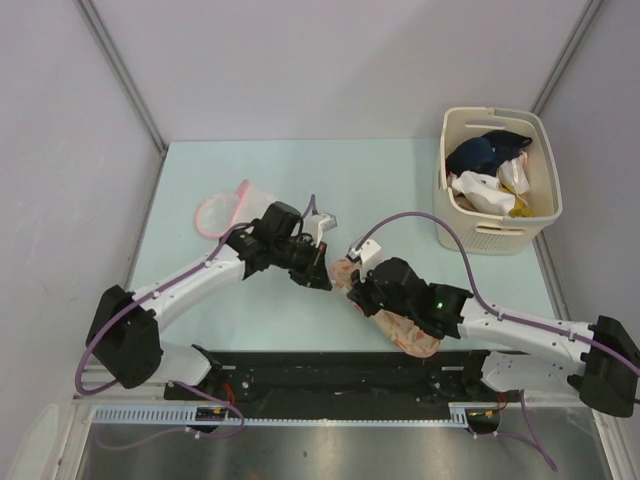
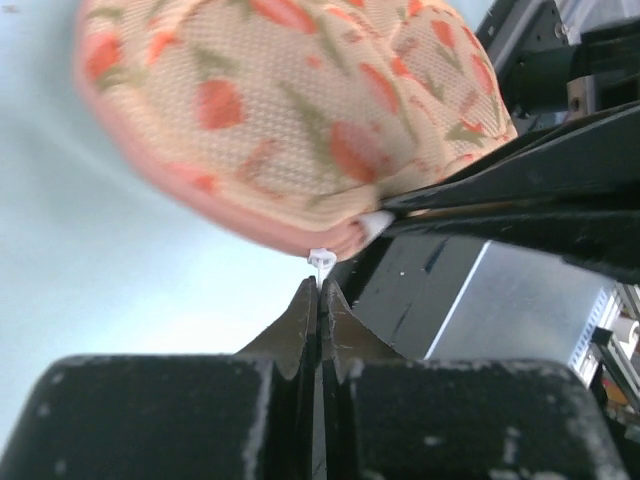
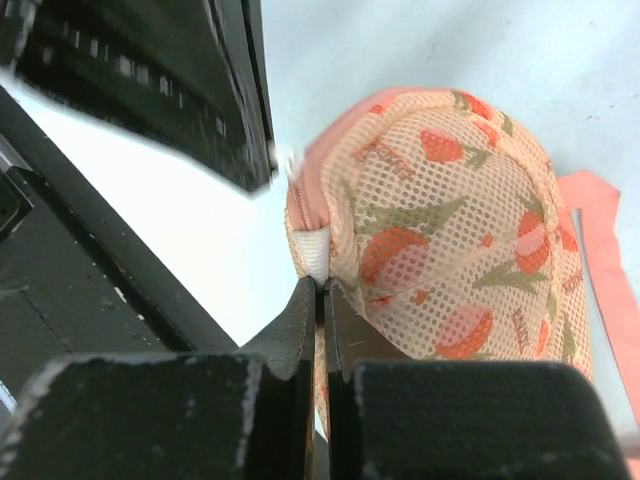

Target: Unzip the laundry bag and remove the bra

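Note:
The laundry bag [image 1: 408, 330], peach mesh with orange-red print, lies at the table's near middle, partly under my right arm. My left gripper [image 1: 321, 274] is at its left end. In the left wrist view the bag [image 2: 290, 110] fills the top, and the left gripper [image 2: 320, 286] is shut on the small white zipper pull [image 2: 322, 261]. My right gripper [image 1: 351, 290] is shut on the bag's edge beside a white tab [image 3: 317, 253]. It shows in the right wrist view [image 3: 322, 286] under the bag [image 3: 450, 220]. The bra is hidden.
A white round cloth piece with pink edge [image 1: 222, 211] lies at the back left. A cream basket [image 1: 497, 225] holding white and navy garments stands at the back right. The bag's pink loop [image 3: 603, 250] trails on the table. The black rail [image 1: 330, 372] runs along the near edge.

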Robot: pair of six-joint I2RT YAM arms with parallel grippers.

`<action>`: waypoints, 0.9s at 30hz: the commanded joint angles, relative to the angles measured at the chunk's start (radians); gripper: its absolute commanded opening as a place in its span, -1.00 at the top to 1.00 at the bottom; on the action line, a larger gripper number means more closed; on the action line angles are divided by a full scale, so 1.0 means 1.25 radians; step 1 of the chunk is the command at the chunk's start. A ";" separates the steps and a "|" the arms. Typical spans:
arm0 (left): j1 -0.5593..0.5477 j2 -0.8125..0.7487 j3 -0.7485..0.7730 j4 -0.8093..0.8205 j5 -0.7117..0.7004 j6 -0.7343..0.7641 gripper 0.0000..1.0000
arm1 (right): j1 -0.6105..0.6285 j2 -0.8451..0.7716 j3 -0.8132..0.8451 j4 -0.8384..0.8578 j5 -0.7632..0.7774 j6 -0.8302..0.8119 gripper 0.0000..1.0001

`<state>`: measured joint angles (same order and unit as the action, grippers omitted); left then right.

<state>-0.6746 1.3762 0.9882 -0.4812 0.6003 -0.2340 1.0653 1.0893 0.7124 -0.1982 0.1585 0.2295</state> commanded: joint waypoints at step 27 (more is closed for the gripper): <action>0.229 -0.172 -0.051 0.159 0.106 -0.123 0.99 | 0.083 -0.140 0.088 -0.114 0.130 0.007 -0.32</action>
<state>-0.3981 1.2285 0.9287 -0.3283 0.7101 -0.3592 1.1027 0.8692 0.7162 -0.3298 0.2279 0.2680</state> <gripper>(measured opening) 0.009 0.577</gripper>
